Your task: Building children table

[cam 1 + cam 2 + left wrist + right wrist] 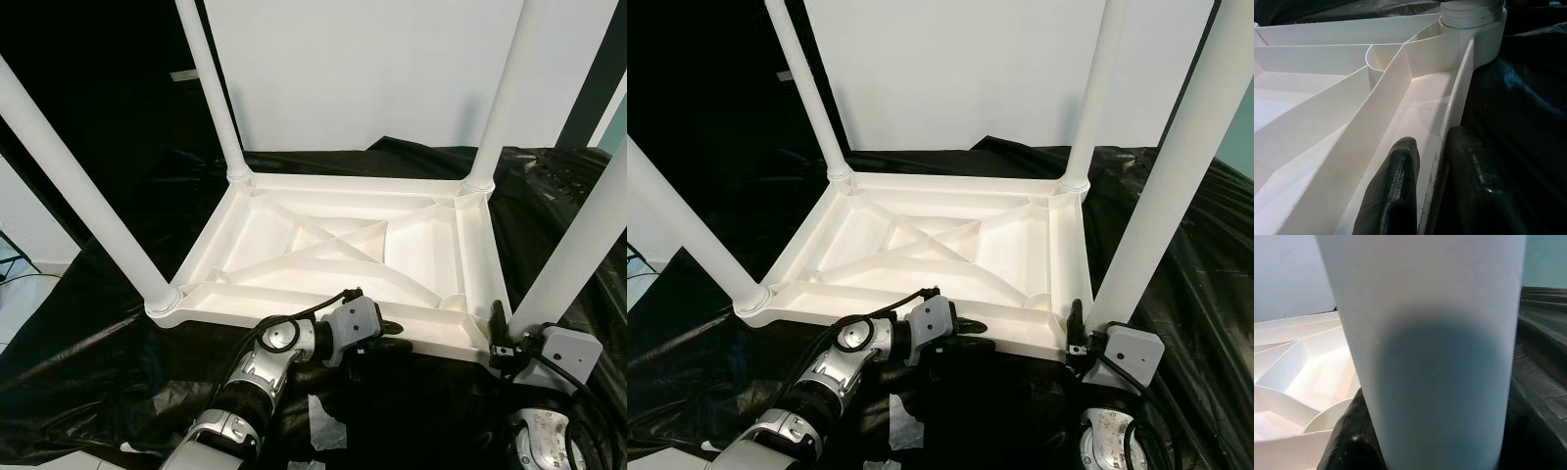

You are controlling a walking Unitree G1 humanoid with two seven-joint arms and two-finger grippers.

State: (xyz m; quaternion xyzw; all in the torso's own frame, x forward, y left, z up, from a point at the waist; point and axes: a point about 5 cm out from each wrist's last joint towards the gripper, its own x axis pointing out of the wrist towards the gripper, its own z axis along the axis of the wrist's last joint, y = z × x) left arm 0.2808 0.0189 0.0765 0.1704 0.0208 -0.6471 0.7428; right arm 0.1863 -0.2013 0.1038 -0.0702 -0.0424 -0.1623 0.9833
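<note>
A white plastic children's table lies upside down on black sheeting, its ribbed underside [333, 245] facing up. Its legs stand up from the corners: near left [78, 186], far left [211, 88], far right [505, 88] and near right [588, 235]. My left gripper [392, 333] is at the near rim [1454, 103], shut on it, with one finger [1393, 191] inside the wall and the other outside. My right gripper [505, 338] is shut around the base of the near right leg [1435, 347], a black finger [1349, 440] on each side.
Black plastic sheeting [118, 362] covers the floor all around the table. A white board or wall [362, 69] stands behind it. A scrap of white paper [328, 421] lies on the sheet between my arms. The sheeting lies in dark ridged folds at the far right.
</note>
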